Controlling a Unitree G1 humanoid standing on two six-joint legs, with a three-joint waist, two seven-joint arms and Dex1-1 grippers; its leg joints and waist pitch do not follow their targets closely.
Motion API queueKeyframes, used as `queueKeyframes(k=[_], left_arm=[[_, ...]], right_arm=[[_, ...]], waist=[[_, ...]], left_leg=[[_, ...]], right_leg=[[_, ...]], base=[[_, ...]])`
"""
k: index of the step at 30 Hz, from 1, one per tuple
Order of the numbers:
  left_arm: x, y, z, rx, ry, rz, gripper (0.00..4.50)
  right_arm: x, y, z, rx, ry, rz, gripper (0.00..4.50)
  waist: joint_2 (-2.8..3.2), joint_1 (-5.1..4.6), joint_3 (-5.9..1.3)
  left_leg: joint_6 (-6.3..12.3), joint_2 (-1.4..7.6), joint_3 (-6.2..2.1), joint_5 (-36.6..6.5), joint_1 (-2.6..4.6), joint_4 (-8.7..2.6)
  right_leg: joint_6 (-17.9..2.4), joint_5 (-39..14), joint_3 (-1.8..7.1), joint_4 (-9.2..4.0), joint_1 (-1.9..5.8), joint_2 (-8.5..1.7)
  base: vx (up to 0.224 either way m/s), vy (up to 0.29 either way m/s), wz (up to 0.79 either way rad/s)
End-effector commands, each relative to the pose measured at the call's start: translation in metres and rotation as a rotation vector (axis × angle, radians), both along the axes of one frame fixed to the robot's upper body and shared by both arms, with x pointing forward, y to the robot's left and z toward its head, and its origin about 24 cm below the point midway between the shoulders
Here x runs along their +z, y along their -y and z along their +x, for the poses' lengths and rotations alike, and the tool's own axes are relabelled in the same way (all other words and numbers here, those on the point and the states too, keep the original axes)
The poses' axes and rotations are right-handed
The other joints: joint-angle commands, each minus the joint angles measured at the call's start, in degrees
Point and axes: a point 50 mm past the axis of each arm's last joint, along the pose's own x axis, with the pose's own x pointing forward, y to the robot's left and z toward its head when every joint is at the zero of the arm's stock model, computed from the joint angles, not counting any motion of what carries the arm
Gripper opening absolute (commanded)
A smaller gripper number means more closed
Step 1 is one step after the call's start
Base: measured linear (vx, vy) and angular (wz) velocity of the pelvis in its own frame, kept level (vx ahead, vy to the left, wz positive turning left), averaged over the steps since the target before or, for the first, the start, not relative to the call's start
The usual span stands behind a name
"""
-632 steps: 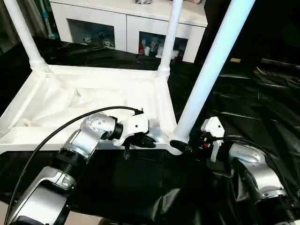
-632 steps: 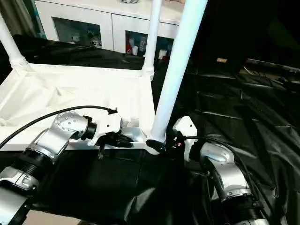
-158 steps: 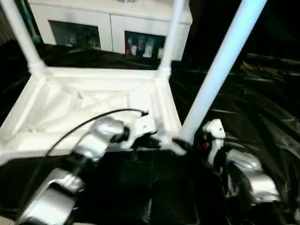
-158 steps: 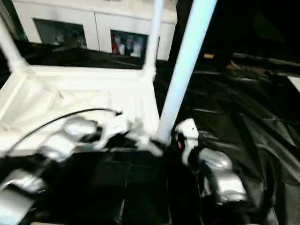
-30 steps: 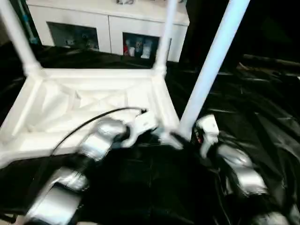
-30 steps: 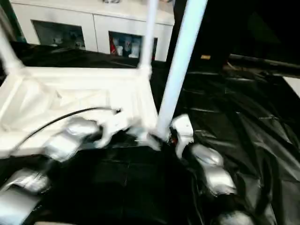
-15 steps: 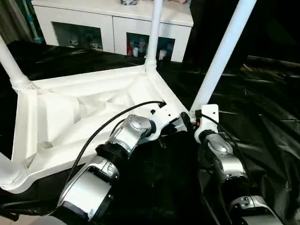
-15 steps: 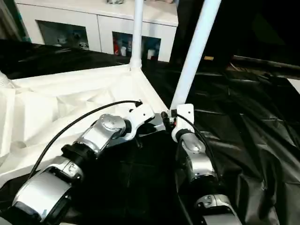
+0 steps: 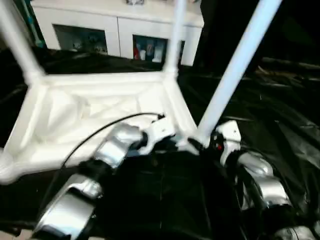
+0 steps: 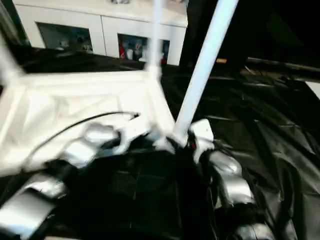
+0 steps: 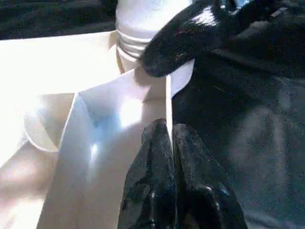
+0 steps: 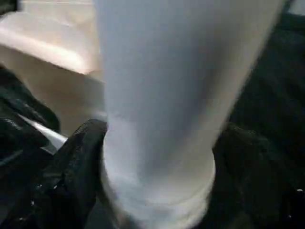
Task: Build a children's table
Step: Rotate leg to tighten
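Left eye view: the upturned table (image 9: 95,107) has swung back square on the black worktop (image 9: 280,115) since half a second ago. Left tool (image 11: 169,138) is pinched on its near rim; right tool (image 12: 152,157) brackets the near-right leg (image 9: 235,70) base at 3 o'clock, fingers (image 12: 76,167) alongside it.
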Motion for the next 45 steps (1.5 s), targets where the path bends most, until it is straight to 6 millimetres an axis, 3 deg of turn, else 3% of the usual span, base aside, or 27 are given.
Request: queueKeyframes(k=[1,5,8,21,26,27,28,30,33,36,37,38,43,45], left_arm=[[-0.009,0.002,-0.015,-0.102,-0.069,-0.036,0.00],[-0.007,-0.015,-0.019,-0.139,-0.076,-0.008,0.00],[-0.007,-0.019,-0.020,-0.140,-0.078,-0.006,0.00],[-0.007,-0.018,-0.023,-0.136,-0.088,-0.014,0.00],[-0.010,-0.014,-0.021,-0.095,-0.094,-0.012,0.00],[-0.012,-0.012,-0.018,-0.057,-0.088,-0.011,0.00],[-0.014,-0.004,-0.012,0.018,-0.081,-0.016,0.00],[-0.015,0.001,-0.008,0.063,-0.068,-0.015,0.00],[-0.017,0.020,0.004,0.218,-0.039,-0.011,0.00],[-0.017,0.031,0.010,0.308,-0.038,-0.012,0.00],[-0.017,0.034,0.012,0.337,-0.034,-0.009,0.00],[-0.016,0.037,0.014,0.367,-0.023,-0.005,0.00],[-0.016,0.044,0.017,0.375,0.015,0.026,0.00],[-0.015,0.043,0.016,0.358,0.010,0.022,0.00]], right_arm=[[0.010,0.009,-0.002,0.052,0.012,0.013,3.91],[0.010,0.013,-0.011,0.177,-0.016,-0.001,3.91],[0.011,0.013,-0.012,0.200,-0.024,0.007,3.73],[0.008,0.009,-0.016,0.245,-0.054,0.007,2.73],[0.001,0.011,-0.009,0.096,-0.045,-0.014,2.68],[-0.002,0.012,-0.005,0.020,-0.046,-0.035,2.67],[-0.009,0.013,0.003,-0.135,-0.052,-0.049,2.67],[-0.012,0.013,0.006,-0.211,-0.057,-0.049,2.66],[-0.018,0.006,0.017,-0.408,-0.079,-0.054,2.66],[-0.019,-0.002,0.023,-0.506,-0.097,-0.056,2.66],[-0.019,-0.005,0.025,-0.530,-0.097,-0.055,2.66],[-0.018,-0.010,0.027,-0.537,-0.096,-0.053,2.66],[-0.014,-0.028,0.033,-0.498,-0.072,-0.048,2.66],[-0.011,-0.029,0.033,-0.481,-0.069,0.028,3.22]], waist=[[-0.51,0.06,-3.17],[-0.33,0.07,-3.06],[-0.65,-0.04,-3.13],[-0.59,0.00,-3.21],[-0.56,-0.17,-3.16],[-0.60,-0.25,-3.19],[-0.49,-0.69,-3.09],[-0.58,-1.03,-3.22],[-0.56,-1.28,-3.26],[-0.66,-1.25,-3.34],[-0.30,-1.17,-3.48],[-0.56,-1.24,-3.60],[-0.60,-0.86,-3.85],[-0.73,-0.73,-3.80]], left_leg=[[3.85,3.82,-1.80,-12.35,0.37,-3.97],[3.91,3.95,-1.76,-12.52,0.34,-4.09],[3.79,3.82,-1.66,-11.18,0.22,-3.95],[3.78,3.75,-1.58,-10.06,0.33,-3.80],[3.01,3.72,-1.70,-10.60,0.26,-3.92],[2.85,3.67,-1.69,-10.99,0.26,-3.94],[1.52,3.56,-1.73,-12.17,0.40,-4.10],[0.44,3.54,-2.01,-12.98,0.28,-4.13],[0.19,3.42,-1.87,-14.28,0.72,-3.98],[0.96,3.29,-1.76,-12.85,0.43,-3.87],[0.98,3.27,-1.76,-12.66,0.63,-3.85],[1.24,3.14,-1.59,-12.42,0.70,-3.67],[3.41,3.13,-1.59,-8.73,0.10,-3.50],[4.01,3.19,-1.52,-8.68,0.23,-3.45]], right_leg=[[-10.70,-17.86,2.85,-5.07,2.23,-4.92],[-11.25,-16.19,2.87,-4.90,2.16,-4.87],[-11.82,-14.65,2.86,-4.69,2.22,-4.88],[-11.94,-13.76,2.87,-4.52,2.28,-4.83],[-11.53,-15.51,2.82,-4.66,2.25,-4.92],[-11.30,-16.22,2.81,-4.73,2.26,-4.87],[-10.75,-18.65,2.80,-5.01,1.91,-4.82],[-10.09,-20.66,2.66,-5.05,2.18,-4.91],[-10.12,-21.06,2.84,-5.36,1.73,-4.97],[-10.13,-18.64,2.88,-5.18,1.94,-4.88],[-10.19,-18.08,2.88,-5.17,1.88,-4.84],[-10.42,-16.88,2.87,-5.15,1.86,-4.72],[-11.28,-10.18,2.78,-4.40,2.54,-4.74],[-11.59,-9.77,2.74,-4.41,2.53,-4.80]], base=[[0.000,0.000,0.00],[0.000,0.000,0.00],[0.000,0.000,0.00],[0.000,0.000,0.00],[0.000,0.000,0.00],[0.000,0.000,0.00],[0.000,0.000,0.00],[0.000,0.000,0.00],[0.000,0.000,0.00],[0.000,0.000,0.00],[0.000,0.000,0.00],[0.000,0.000,0.00],[0.000,0.000,0.00],[0.000,0.000,0.00]])
